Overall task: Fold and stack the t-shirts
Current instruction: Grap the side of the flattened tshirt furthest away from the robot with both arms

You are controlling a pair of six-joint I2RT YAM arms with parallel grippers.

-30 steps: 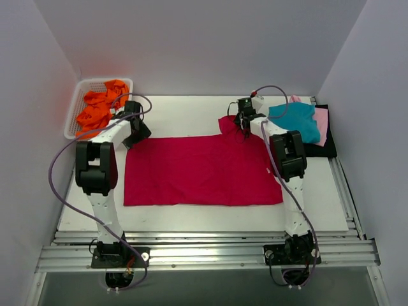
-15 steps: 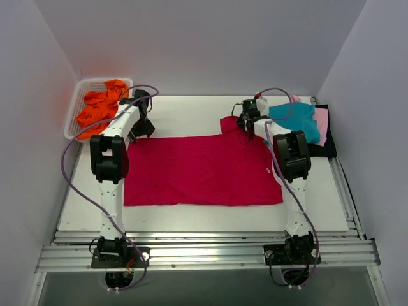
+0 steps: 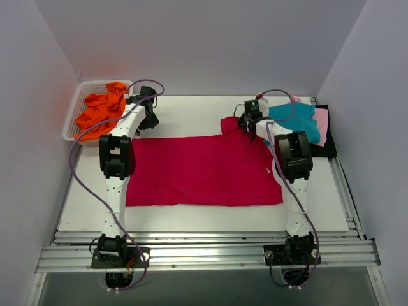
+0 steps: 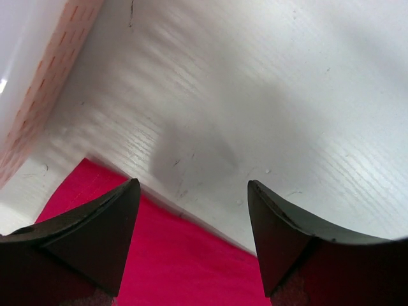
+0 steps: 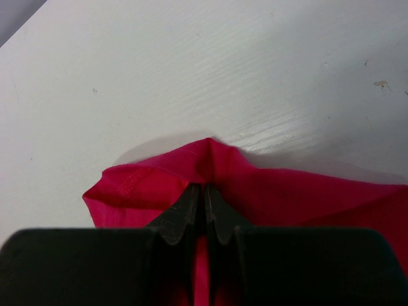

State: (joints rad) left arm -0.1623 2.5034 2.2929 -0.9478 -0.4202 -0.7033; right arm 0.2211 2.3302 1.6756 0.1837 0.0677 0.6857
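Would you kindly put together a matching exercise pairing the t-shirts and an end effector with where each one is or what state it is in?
Column one:
1. crimson t-shirt
2. orange t-shirt
3. teal t-shirt
4. left end effector

Column two:
A. open over the table
B. bunched in the white basket
C. on top of the pile at the far right
D. spread flat mid-table, far edge pinched by the right end effector

Pairs: 1-D, 2-B, 3-C, 4-A.

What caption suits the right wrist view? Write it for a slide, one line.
Right end effector pinching a raised fold of the crimson t-shirt on the white table.
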